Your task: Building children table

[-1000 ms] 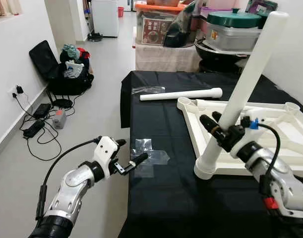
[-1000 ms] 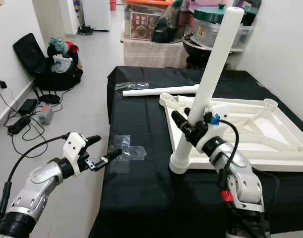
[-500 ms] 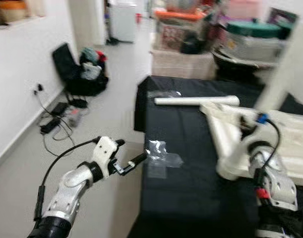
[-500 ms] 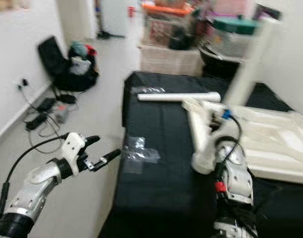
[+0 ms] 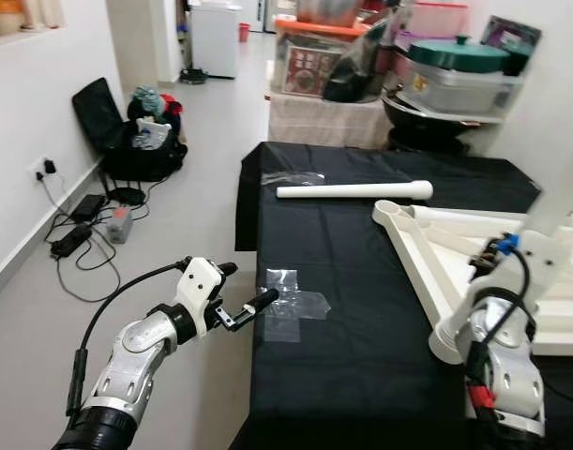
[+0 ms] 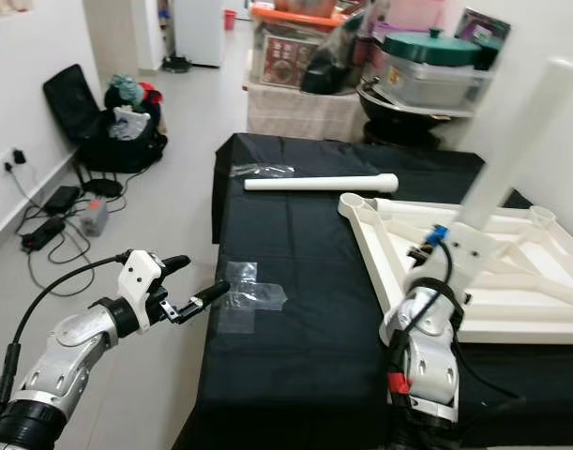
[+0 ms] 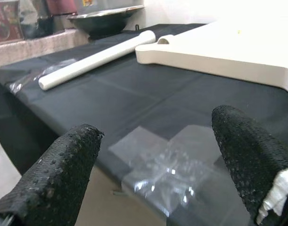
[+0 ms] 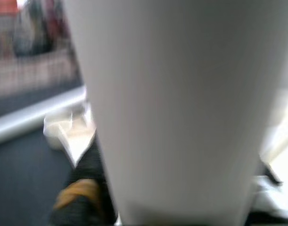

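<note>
Item: white plastic children's table top [image 6: 497, 281], lying upside down on a table covered in black cloth [image 6: 305, 337], its ribbed underside and round corner sockets facing up. One white plastic tubular table leg [image 6: 511, 155] stands upright, tilted slightly, in the near corner socket of the top. The right gripper [image 6: 427, 255] sits against the lower part of this leg, at the near corner; the right wrist view has the leg's white tube [image 8: 181, 108] close in front of the camera, with a black finger [image 8: 89, 188] beside it, but whether the fingers clamp the tube cannot be told. A second white plastic tubular leg [image 5: 354, 190] lies flat on the cloth beyond the top's far corner, apart from it and well away from both grippers. A small crumpled clear plastic bag [image 5: 291, 178] lies near that leg's left end. The left gripper [image 5: 244, 300] hovers at the left edge of the cloth, fingers spread wide apart and holding nothing; its black textured fingertips [image 7: 63, 165] frame flat pieces of clear plastic film [image 7: 167, 165] lying on the cloth just ahead of them. Surroundings: grey floor [image 5: 173, 244], open black bag with clothes [image 5: 131, 131], cables by a wall socket [image 5: 75, 225], stacked storage boxes and a green-lidded pot [image 5: 455, 56] behind.
</note>
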Motion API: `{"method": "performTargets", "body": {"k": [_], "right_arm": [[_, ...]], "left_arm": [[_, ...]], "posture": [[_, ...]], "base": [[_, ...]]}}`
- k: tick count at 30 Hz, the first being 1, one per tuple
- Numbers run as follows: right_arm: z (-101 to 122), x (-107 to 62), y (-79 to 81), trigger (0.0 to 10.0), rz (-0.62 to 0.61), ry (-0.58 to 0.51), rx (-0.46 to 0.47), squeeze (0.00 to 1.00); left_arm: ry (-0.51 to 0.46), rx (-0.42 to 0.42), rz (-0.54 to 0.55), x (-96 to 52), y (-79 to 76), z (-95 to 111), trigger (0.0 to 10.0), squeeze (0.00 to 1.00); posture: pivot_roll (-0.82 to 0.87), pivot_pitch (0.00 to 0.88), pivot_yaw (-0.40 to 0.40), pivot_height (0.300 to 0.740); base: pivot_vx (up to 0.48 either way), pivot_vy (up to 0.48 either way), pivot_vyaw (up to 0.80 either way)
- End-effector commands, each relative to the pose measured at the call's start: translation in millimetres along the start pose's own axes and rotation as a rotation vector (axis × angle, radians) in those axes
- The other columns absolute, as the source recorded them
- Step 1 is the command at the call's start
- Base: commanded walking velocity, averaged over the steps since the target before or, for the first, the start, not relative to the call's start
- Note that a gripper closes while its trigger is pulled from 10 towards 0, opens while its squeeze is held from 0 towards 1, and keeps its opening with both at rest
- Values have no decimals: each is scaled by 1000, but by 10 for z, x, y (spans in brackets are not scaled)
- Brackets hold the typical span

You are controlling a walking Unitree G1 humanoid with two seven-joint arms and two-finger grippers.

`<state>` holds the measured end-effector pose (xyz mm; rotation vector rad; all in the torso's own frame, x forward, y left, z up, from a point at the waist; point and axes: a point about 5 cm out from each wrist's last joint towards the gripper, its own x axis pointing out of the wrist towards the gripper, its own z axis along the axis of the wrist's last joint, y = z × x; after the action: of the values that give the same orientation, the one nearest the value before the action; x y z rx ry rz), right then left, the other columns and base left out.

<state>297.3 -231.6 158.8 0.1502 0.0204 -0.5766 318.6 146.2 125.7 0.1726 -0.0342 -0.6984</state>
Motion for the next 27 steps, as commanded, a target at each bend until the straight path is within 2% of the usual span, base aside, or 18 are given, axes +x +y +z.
{"method": "performTargets", "body": {"k": [1,4,5,6,7,9,10,11,12,14,15,16,20,24,27], "right_arm": [[-85,-16,53,10000,38,40,1,1000],[-52,23,34,10000,57,62,40,988],[72,58,132,10000,195,28,100,0],[72,58,132,10000,195,28,100,0],[170,74,204,10000,297,-2,140,0],[170,74,204,10000,297,-2,140,0],[276,72,283,10000,443,-45,148,0],[276,72,283,10000,443,-45,148,0],[371,63,319,10000,562,-90,134,0],[371,63,319,10000,562,-90,134,0],[415,56,330,10000,624,-113,115,0],[468,85,286,196,677,-131,72,0],[500,120,226,0,714,-149,21,0],[402,43,302,0,754,-132,10,0],[297,14,324,0,734,-101,-11,0]], "left_arm": [[8,2,-7,16,-32,-23,10000,0],[1,-1,-14,9,-69,-19,10000,0],[7,-1,-11,-17,-52,-33,10000,0],[7,-1,-11,-17,-52,-33,10000,0],[11,-1,-9,-35,-38,-43,10000,0],[11,-1,-9,-35,-38,-43,10000,0],[15,5,-5,-39,-15,-46,10000,0],[15,5,-5,-39,-15,-46,10000,0],[17,15,-3,-25,5,-40,10000,0],[17,15,-3,-25,5,-40,10000,0],[17,22,-2,-9,16,-34,10000,0],[8,22,-5,16,-12,-20,10000,0],[3,19,-4,21,-47,-23,10000,0],[16,18,7,-48,-11,-54,10000,0],[24,24,9,-59,20,-57,10000,0]], "posture": [[9,0,-82,740],[17,0,-85,740],[15,0,-77,740],[15,0,-77,740],[15,0,-76,740],[15,0,-76,740],[12,0,-73,740],[12,0,-73,740],[14,0,-78,740],[14,0,-78,740],[14,0,-78,740],[16,0,-84,740],[31,0,-91,740],[28,0,-86,740],[19,0,-80,740]], "base": [[0,0,0],[0,0,0],[0,0,0],[0,0,0],[0,0,0],[0,0,0],[0,0,0],[0,0,0],[0,0,0],[0,0,0],[0,0,0],[0,0,0],[0,0,0],[0,0,0],[0,0,0]]}}
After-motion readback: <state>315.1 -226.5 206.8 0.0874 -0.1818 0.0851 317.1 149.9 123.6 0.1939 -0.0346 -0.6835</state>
